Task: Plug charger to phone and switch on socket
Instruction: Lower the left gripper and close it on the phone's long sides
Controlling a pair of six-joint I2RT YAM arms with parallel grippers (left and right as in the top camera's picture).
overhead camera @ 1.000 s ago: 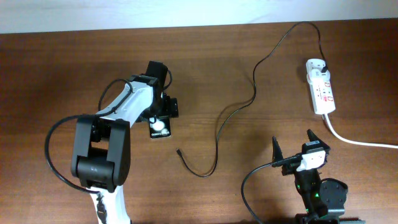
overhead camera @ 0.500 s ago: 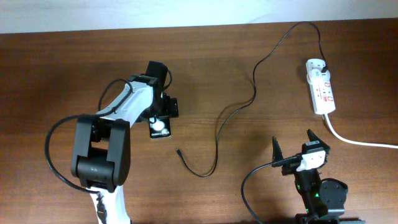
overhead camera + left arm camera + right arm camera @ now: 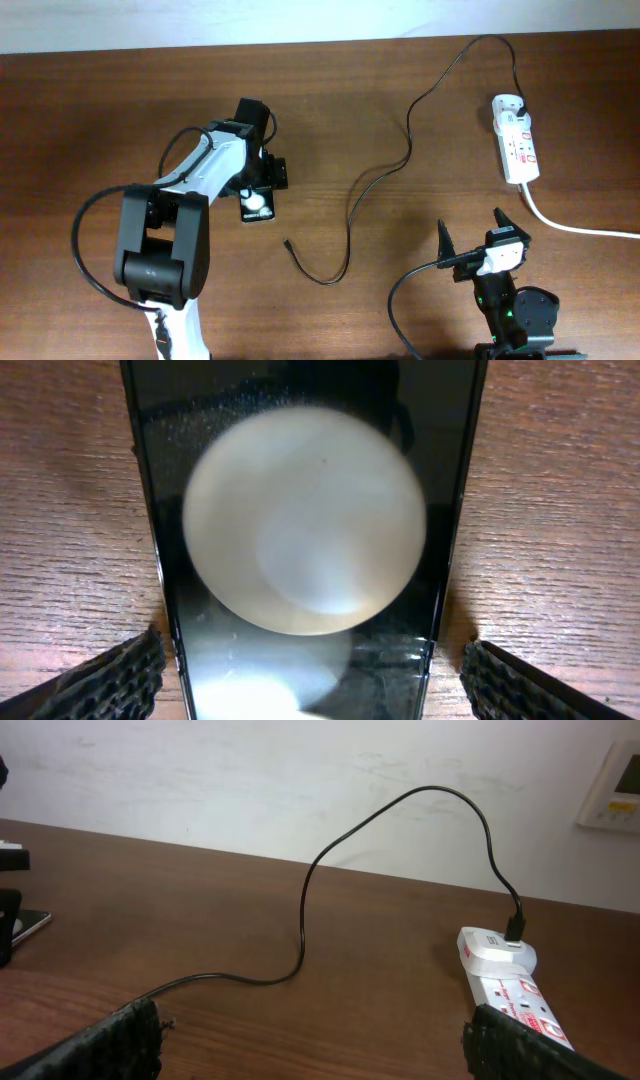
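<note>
We have everything left to do: left hand wide astride the phone, right hand wide and empty, charger tip loose on the worktop, socket unattended.

The left arm pairs a long white rounded link with boxy matte-black joint housings, and a thin black cable loops out beside its base. The left claw ends in black ribbed pads. The right arm is black, with a small green light, a white wrist block and a looping black cable. The right claw has pointed black fingers.
</note>
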